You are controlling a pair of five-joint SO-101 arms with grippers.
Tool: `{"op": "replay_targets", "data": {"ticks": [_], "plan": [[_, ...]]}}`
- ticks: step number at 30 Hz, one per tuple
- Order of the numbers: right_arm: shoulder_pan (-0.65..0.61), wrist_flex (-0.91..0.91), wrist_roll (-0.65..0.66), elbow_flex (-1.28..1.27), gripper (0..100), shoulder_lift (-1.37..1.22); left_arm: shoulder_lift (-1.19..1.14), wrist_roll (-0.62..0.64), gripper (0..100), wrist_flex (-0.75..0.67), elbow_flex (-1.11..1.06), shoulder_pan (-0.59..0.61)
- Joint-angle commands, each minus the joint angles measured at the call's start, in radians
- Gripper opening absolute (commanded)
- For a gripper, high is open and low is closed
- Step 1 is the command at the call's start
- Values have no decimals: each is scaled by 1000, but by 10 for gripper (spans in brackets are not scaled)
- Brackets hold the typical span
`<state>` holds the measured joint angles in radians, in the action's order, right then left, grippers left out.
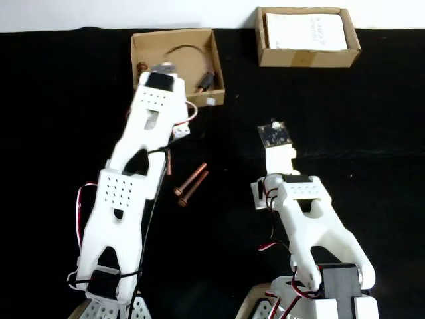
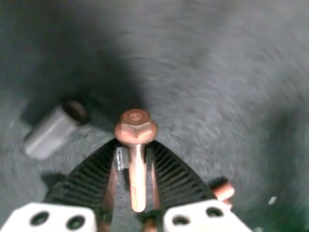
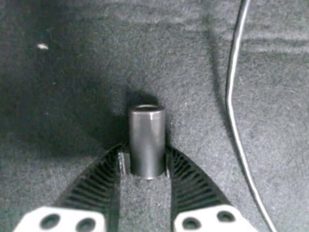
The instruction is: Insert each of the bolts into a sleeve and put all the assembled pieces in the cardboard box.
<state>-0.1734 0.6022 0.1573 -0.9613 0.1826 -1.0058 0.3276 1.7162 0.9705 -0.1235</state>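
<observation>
My left gripper (image 2: 136,148) is shut on a copper bolt (image 2: 135,127), whose hex head sticks out past the fingertips. To the left of the head lies a grey sleeve (image 2: 49,131) with a copper end showing in it. In the high view the left arm (image 1: 154,100) stretches to the near left part of the cardboard box (image 1: 214,52). My right gripper (image 3: 146,157) is shut on a dark grey sleeve (image 3: 147,139), open end pointing away, over the black cloth. The right arm (image 1: 279,149) stands at mid-table. Two loose copper bolts (image 1: 191,184) lie between the arms.
A second cardboard box (image 1: 352,50) with white paper in it stands at the back right. The near box also holds copper bolts in dark sleeves (image 1: 206,82). A white cable (image 3: 235,96) runs across the cloth beside the right gripper.
</observation>
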Motion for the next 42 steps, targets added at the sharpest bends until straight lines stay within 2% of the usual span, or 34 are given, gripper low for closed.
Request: {"op": "replay_targets", "data": {"ticks": [1, 6, 8, 12, 14, 24, 31, 38, 42], "plan": [[22, -25, -9, 1, 8, 15, 15, -196, 9, -21, 36, -31], [22, -25, -9, 1, 8, 15, 13, -390, 10, -9, 33, -48], [22, -25, -9, 1, 8, 15, 7, -396, 21, -8, 35, -48], [22, -25, -9, 1, 8, 15, -33, -393, 155, -8, 38, -42], [22, -25, -9, 1, 8, 15, -62, -391, 181, -9, 41, -41], [22, -25, -9, 1, 8, 15, -91, -397, 165, -12, 96, -45], [22, -25, -9, 2, 8, 10, -145, -397, 3, -9, 140, -45], [21, -16, -8, 12, 8, 24, -85, -399, 8, 41, 295, -41], [19, 77, -6, 51, 8, 148, 54, -414, 7, 51, 340, -33]]}}
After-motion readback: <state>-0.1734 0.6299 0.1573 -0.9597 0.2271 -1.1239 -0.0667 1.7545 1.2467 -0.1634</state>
